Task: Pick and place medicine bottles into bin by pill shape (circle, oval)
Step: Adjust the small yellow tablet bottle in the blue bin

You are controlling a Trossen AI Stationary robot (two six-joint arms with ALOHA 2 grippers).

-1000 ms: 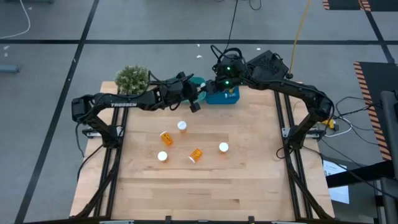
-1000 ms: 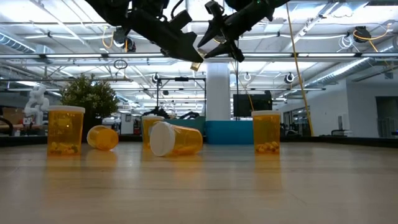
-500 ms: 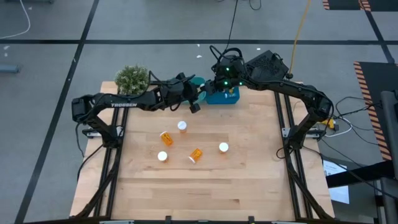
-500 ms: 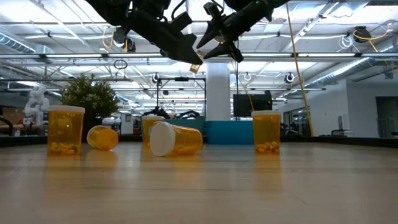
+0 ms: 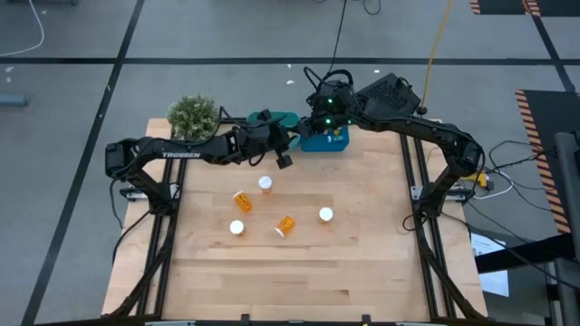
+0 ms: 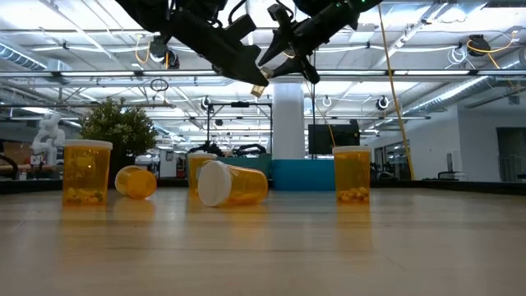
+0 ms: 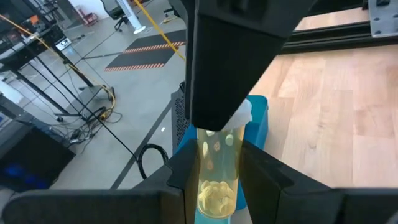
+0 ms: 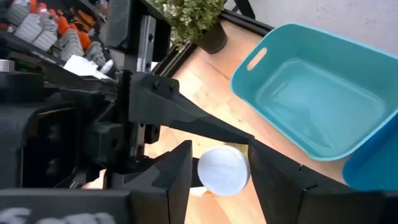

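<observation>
wooden tabletop point(image 5: 362, 254) carries five medicine bottles point(image 5: 285, 225); "trossen" marks the left arm point(image 5: 179, 152). left gripper point(image 7: 216, 176) clamps one raised bottle point(image 7: 216, 177), right gripper is still part open around its cap.

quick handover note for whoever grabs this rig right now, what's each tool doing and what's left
Left tool: shut on a medicine bottle, raised at the table's far edge by the blue bin.
Right tool: still part open around the same bottle's white cap, above the teal bin, which looks empty in the part shown.
Five bottles wait on the table: three upright, two lying down.
Done: one bottle lifted. Left: drop them by pill shape, then sort the five.
</observation>
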